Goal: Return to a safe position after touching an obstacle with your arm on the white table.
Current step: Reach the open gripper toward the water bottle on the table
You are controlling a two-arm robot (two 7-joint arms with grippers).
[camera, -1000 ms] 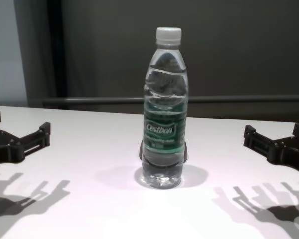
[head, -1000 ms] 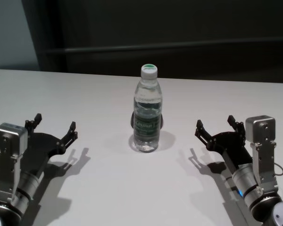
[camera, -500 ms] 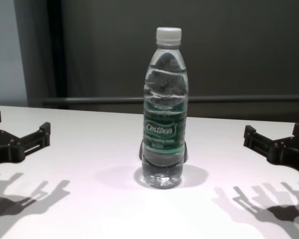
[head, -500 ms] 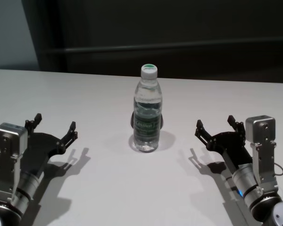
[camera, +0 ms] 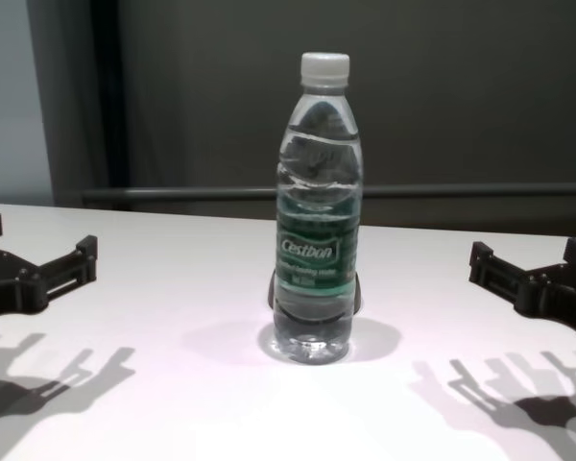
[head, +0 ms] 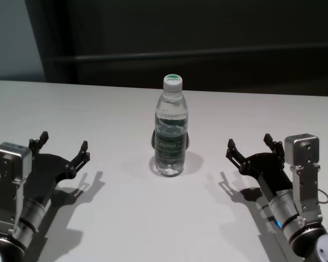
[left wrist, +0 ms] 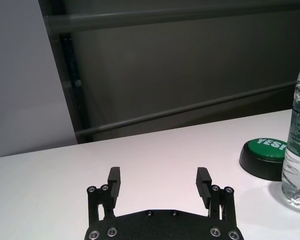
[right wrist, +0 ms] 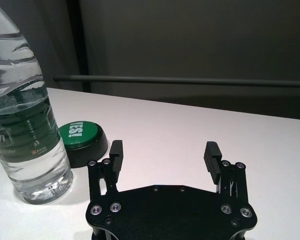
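nothing has moved lately — our left gripper [head: 63,150] and right gripper [head: 250,146], both spread, flank the upright water bottle [head: 170,126], well apart — seemingly safe.

Clear plastic water bottle [camera: 315,240] in front of me: white screw cap, dark green label band with white "Cestbon" lettering. Behind it sits a round green-topped button on a black base [right wrist: 83,138], white letters on the green. Plain white smooth tabletop [head: 153,218], and my matte black left gripper [head: 63,150] and matte black right gripper [head: 250,148].

Head looks down from above, chest low and level; both wrists face forward, all sharing the bottle [head: 170,131].
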